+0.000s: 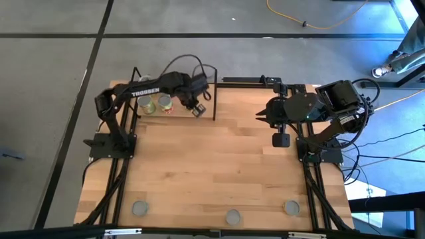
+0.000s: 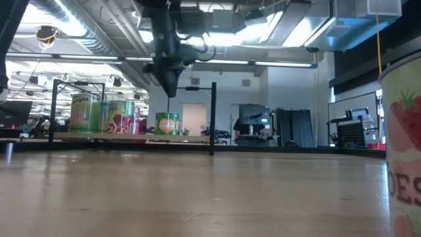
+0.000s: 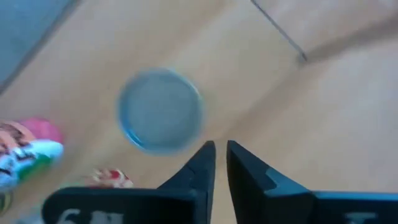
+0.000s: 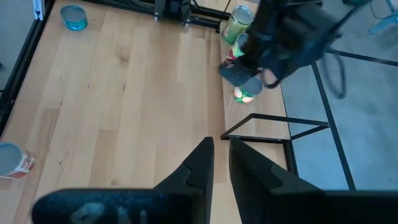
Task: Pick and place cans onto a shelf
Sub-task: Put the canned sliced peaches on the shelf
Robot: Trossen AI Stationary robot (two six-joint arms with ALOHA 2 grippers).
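Observation:
The shelf (image 2: 99,137) stands at the table's far left, a light plank between black rods. Several cans stand on it in the low view: a group at the left (image 2: 82,112) (image 2: 118,116) and a green-labelled one (image 2: 167,123). My left gripper (image 2: 170,84) hangs shut and empty above the green can, clear of it. In the left wrist view the can's grey top (image 3: 160,111) lies beyond the shut fingers (image 3: 221,155). My right gripper (image 4: 221,152) is slightly open and empty, held high at the table's far right (image 1: 261,116).
Three more cans stand along the table's near edge (image 1: 139,208) (image 1: 232,216) (image 1: 291,207). One with a strawberry label fills the low view's right side (image 2: 401,151). Bare wooden tabletop (image 1: 212,159) lies between the arms.

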